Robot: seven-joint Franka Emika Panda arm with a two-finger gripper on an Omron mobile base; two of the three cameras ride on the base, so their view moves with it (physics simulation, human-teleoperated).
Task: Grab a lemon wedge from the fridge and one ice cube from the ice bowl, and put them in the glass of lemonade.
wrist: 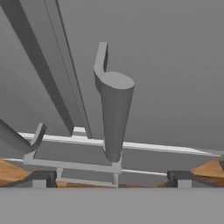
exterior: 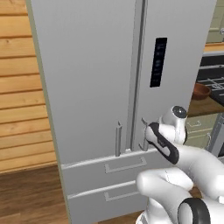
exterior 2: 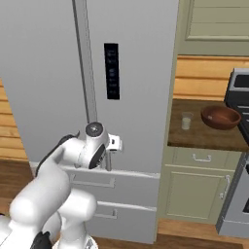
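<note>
The grey steel fridge [exterior: 87,87] [exterior 2: 48,73] stands straight ahead with both doors shut, so the lemon wedge is hidden. My gripper [exterior: 147,131] [exterior 2: 116,144] is in front of the middle of the right door's bar handle [exterior: 144,136] [wrist: 114,113]. In the hand view my gripper [wrist: 111,178] is open, its tips wide apart on either side of the handle and not touching it. The reddish-brown ice bowl [exterior 2: 220,117] [exterior: 201,91] and the glass of lemonade [exterior 2: 186,120] sit on the wooden counter to the right of the fridge.
Two fridge drawers [exterior: 124,165] lie below the doors. The left door's handle [exterior: 118,139] hangs close beside the right one. Beige cabinets [exterior 2: 199,189] sit under the counter [exterior 2: 204,136], with a stove [exterior 2: 240,97] at far right. A wood-plank wall [exterior: 22,87] is on the left.
</note>
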